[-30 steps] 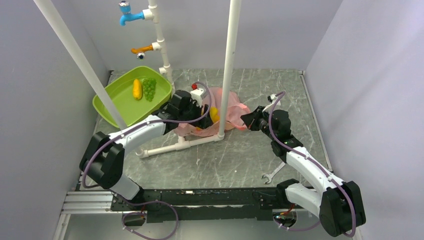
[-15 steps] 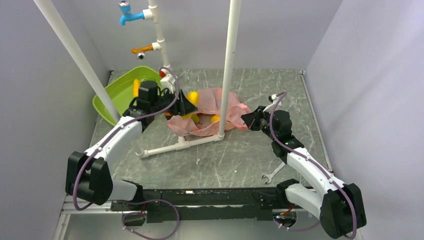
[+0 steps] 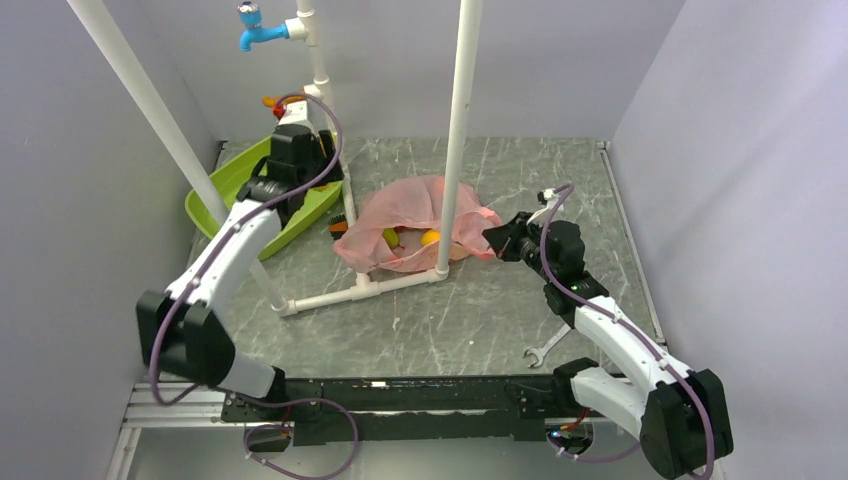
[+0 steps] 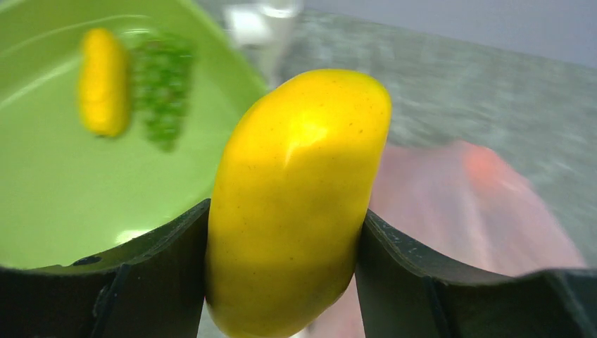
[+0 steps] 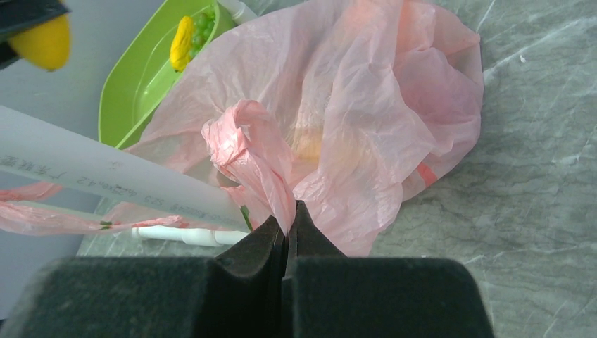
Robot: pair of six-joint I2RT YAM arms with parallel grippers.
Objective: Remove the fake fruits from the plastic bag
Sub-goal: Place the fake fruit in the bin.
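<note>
My left gripper [image 4: 285, 282] is shut on the yellow-orange mango-like fruit [image 4: 296, 197] and holds it in the air between the green tray [image 4: 49, 183] and the pink plastic bag [image 4: 464, 204]. In the top view the left gripper [image 3: 312, 185] is over the tray's right edge and hides the mango. The mango also shows in the right wrist view [image 5: 42, 39]. My right gripper [image 5: 288, 211] is shut on a twisted fold of the bag [image 5: 338, 105] at its right side [image 3: 497, 240]. Two small fruits [image 3: 430, 238] show in the bag's mouth [image 3: 420, 205].
The green tray [image 3: 215, 190] holds a slim yellow piece [image 4: 103, 81] and green grapes [image 4: 162, 91]. A white pipe frame [image 3: 455, 130] stands over the bag, its base pipe [image 3: 350, 290] lying in front. A wrench [image 3: 545, 350] lies at the front right. Taps [image 3: 255, 18] are on the back wall.
My left gripper has come out of the bag with the mango and swung left and back to the green tray. The right gripper has kept its hold on the bag.
</note>
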